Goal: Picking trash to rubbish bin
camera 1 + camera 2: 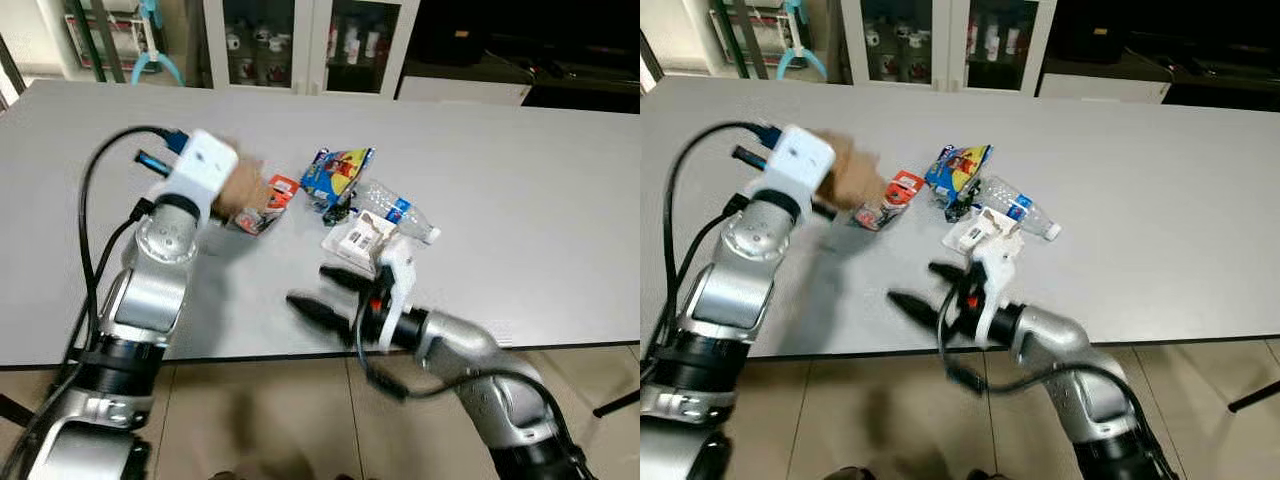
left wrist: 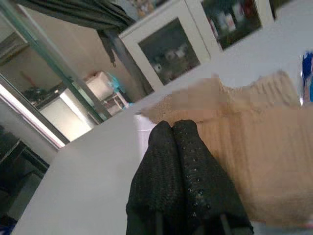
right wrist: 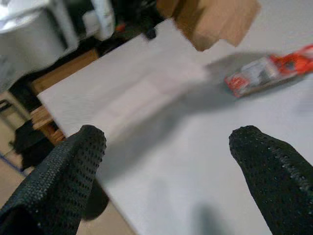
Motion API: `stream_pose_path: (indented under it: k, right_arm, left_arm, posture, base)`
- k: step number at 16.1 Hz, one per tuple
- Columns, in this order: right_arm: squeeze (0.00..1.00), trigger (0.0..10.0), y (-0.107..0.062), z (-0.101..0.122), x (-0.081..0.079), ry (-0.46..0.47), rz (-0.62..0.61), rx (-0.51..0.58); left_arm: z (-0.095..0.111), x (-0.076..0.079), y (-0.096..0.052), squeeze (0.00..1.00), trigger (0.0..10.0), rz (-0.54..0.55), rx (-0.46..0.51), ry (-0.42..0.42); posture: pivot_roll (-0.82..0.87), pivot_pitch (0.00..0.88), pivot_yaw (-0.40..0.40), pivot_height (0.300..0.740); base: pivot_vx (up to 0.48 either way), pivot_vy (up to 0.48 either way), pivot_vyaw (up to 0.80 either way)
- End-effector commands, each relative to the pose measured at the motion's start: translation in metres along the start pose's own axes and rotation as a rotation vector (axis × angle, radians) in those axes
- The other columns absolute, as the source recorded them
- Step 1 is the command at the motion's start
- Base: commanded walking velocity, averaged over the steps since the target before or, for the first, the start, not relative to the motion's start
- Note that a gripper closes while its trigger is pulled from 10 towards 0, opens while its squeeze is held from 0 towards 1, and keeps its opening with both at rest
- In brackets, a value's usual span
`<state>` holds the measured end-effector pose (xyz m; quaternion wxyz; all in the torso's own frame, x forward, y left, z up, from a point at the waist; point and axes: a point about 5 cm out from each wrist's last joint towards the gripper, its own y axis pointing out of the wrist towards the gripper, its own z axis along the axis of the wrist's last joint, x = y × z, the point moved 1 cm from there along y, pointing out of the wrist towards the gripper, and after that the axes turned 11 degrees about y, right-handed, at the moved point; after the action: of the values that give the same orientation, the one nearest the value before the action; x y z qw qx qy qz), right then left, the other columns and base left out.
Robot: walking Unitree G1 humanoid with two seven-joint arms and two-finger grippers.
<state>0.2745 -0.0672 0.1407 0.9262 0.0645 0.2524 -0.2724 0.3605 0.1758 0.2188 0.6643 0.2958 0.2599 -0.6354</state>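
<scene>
My left gripper [image 2: 171, 128] is shut on a brown cardboard piece [image 1: 240, 188], held above the grey table [image 1: 520, 180] at its left middle. Just right of the cardboard a red wrapper [image 1: 272, 203] lies on the table. Further right are a blue snack bag [image 1: 337, 172], a clear plastic bottle [image 1: 395, 208] and a white packet [image 1: 358, 238], close together. My right gripper [image 1: 308, 285] is open and holds nothing, low over the table's front edge and pointing left. In the right wrist view the cardboard [image 3: 215, 17] hangs above the red wrapper [image 3: 269, 71].
A glass-door cabinet [image 1: 300, 40] stands behind the table's far edge. Tiled floor [image 1: 280, 410] lies below the table's front edge. The right third of the table is bare.
</scene>
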Motion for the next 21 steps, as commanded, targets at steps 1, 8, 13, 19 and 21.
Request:
stream_pose_path:
  k: [1,8,13,19,21]
  right_arm:
    - [0.00,10.0,-0.003,0.008,0.009,-0.011,-0.062,0.043]
    - [0.00,10.0,-0.005,0.054,0.035,0.021,-0.303,0.380]
    - [0.00,10.0,-0.005,0.076,0.043,0.022,-0.428,0.550]
    - [0.00,10.0,0.002,0.089,0.050,-0.117,-0.575,0.614]
    - [0.00,10.0,0.004,0.092,0.051,-0.120,-0.587,0.633]
  left_arm:
    - [0.011,-0.004,0.000,0.00,10.0,0.047,0.047,-0.052]
    - [0.020,0.009,-0.005,0.00,10.0,0.081,0.165,-0.335]
    - [0.025,0.020,-0.009,0.00,10.0,0.130,0.250,-0.478]
    - [0.025,0.032,-0.005,0.00,10.0,0.132,0.259,-0.481]
    - [0.027,0.036,-0.005,0.00,10.0,0.116,0.274,-0.453]
  posture:
    - [-0.05,0.058,-0.084,0.740]
    - [-0.04,0.054,-0.081,0.740]
    - [-0.04,0.052,-0.083,0.740]
    - [-0.05,0.046,-0.079,0.740]
    - [-0.04,0.048,-0.082,0.740]
  base:
    - [0.000,0.000,0.00]
    - [0.000,0.000,0.00]
    - [0.000,0.000,0.00]
    - [0.000,0.000,0.00]
    - [0.000,0.000,0.00]
